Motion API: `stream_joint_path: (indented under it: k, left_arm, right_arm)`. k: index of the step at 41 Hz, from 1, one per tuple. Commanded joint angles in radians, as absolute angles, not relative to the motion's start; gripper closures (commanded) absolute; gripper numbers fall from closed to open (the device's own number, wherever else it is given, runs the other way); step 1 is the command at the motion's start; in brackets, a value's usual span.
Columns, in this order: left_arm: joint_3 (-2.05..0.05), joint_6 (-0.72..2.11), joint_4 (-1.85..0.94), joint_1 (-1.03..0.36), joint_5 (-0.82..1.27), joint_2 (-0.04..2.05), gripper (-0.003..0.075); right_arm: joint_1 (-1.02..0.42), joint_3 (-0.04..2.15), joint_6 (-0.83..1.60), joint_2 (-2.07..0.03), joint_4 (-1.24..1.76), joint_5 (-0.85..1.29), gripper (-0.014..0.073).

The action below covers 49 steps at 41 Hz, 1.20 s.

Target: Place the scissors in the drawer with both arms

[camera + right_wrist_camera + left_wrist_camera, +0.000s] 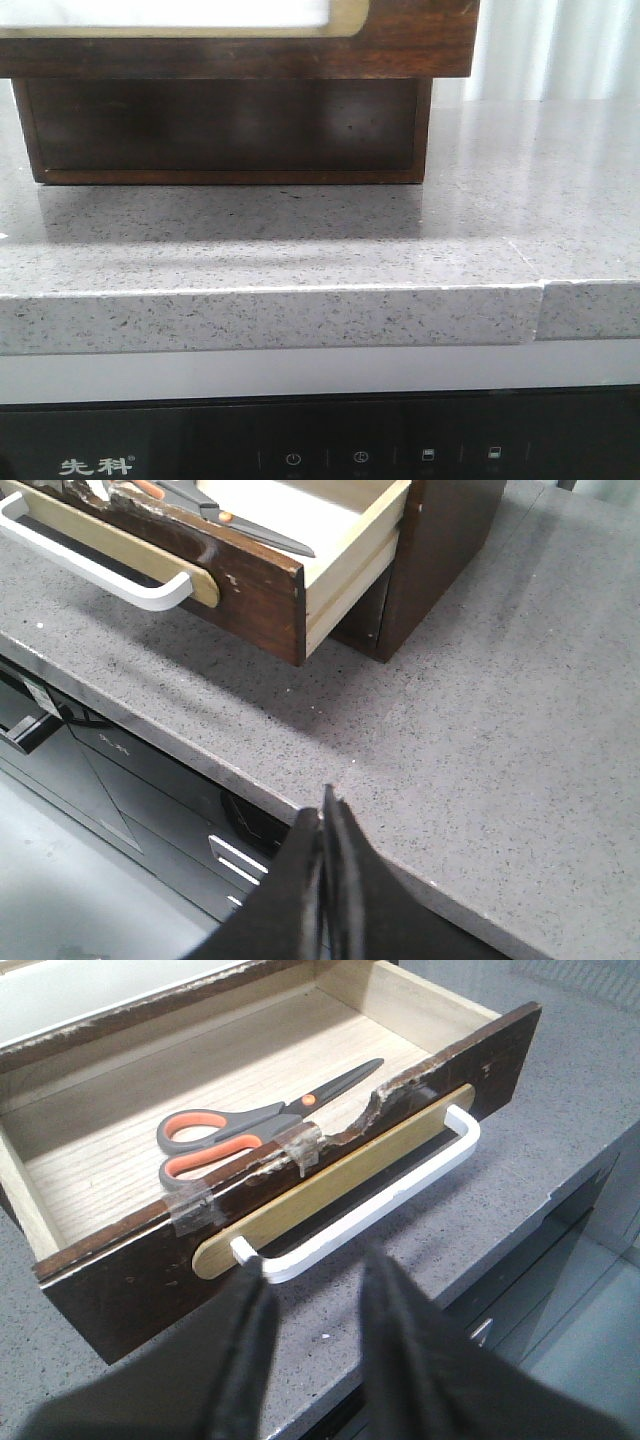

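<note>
Inside the open drawer (250, 1090), on its pale wooden floor, the scissors (262, 1123) are seen lying flat, with the orange-lined loops to the left and the blades pointing to the right, along the damaged front board. The white handle (370, 1200) on the brass-coloured plate is untouched; the left gripper (315, 1305) is held just before it with its jaws parted. The right gripper (325, 825) is held over the grey worktop (480, 710), well apart from the drawer, with its jaws pressed together on nothing. What is left, it is judged, is the closing of the drawer. A push given off-centre could skew the drawer in its dark cabinet (450, 550), and the chipped, taped top edge of the front could be broken further by a careless contact. From the front camera only the underside of the drawer front and the cabinet's lower part are shown; the scissors and both grippers are hidden there.
</note>
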<state>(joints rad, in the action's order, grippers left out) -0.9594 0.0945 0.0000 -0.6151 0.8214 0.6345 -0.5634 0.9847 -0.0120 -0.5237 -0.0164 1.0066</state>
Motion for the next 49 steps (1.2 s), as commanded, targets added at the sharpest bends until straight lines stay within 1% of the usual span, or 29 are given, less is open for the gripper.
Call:
stream_joint_path:
  k: [1,2,4,39,43,49]
  left_arm:
    - [-0.983,0.084,-0.012,-0.624,0.74,0.64,0.072]
    - [-0.983,0.084,-0.014,-0.624,0.74,0.64,0.0739]
    - [-0.983,0.083,-0.018,-0.624,0.74,0.64,0.0741]
    - [-0.982,0.065,-0.023,-0.624,0.74,0.637,0.0741]
    - [-0.979,0.065,-0.023,-0.581,0.724,0.635,0.0741]
    - [-0.931,0.065,-0.023,-0.459,0.62,0.603,0.0741]
  right_arm:
    - [-0.557,1.006,-0.014,-0.53,-0.03,0.932,0.0659]
    - [-0.557,1.006,-0.014,-0.53,-0.03,0.932,0.0661]
    - [-0.557,1.006,-0.014,-0.53,-0.03,0.931,0.0661]
    - [-0.557,1.006,-0.014,-0.53,-0.03,0.938,0.0661]
    - [-0.557,1.006,-0.014,-0.53,-0.03,0.938,0.0661]
    - [-0.557,1.006,-0.014,-0.53,-0.03,0.938,0.0661]
